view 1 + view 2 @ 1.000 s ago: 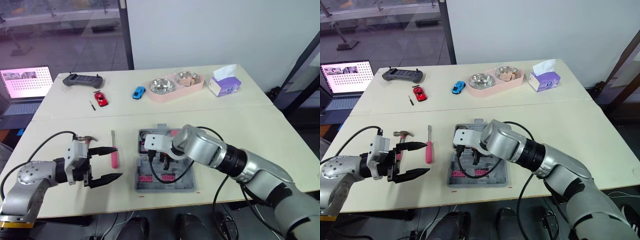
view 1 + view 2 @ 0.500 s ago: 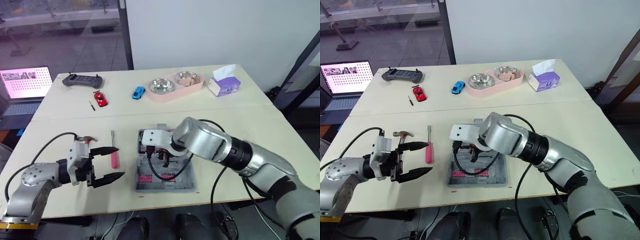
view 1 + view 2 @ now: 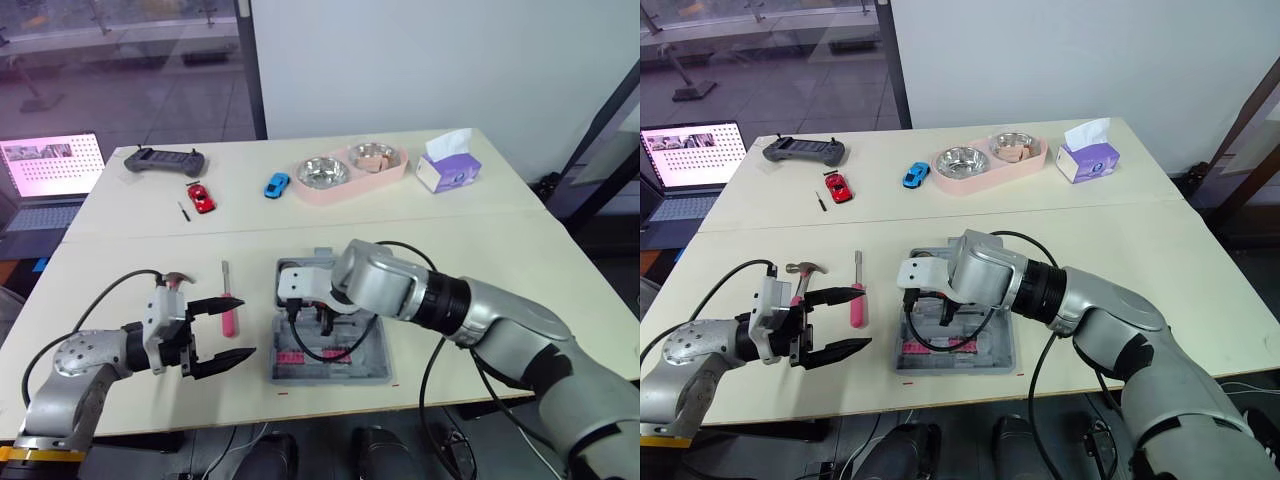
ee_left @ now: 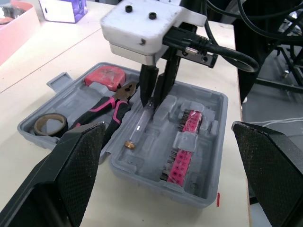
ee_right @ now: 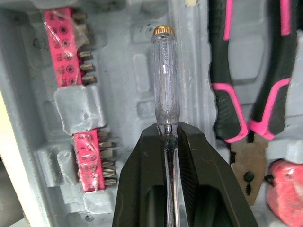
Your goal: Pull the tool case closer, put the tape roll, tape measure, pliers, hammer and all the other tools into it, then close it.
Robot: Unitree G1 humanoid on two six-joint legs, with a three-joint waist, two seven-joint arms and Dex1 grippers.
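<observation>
Your right gripper (image 5: 169, 135) has its fingers nearly closed on the shaft of a clear-handled screwdriver (image 5: 164, 85), low over the open tool case (image 3: 330, 372).

The pliers (image 5: 222, 109) lie just beside that screwdriver. The tape roll (image 4: 49, 124) and tape measure (image 4: 105, 75) sit at the case's 12 o'clock end, the pink bit strip (image 5: 71, 61) toward 6. At the case's 9 o'clock, your left gripper (image 3: 243, 328) hangs spread wide and empty, with the pink screwdriver (image 3: 228, 310) and hammer (image 3: 805, 268) on the table at its 11.
</observation>
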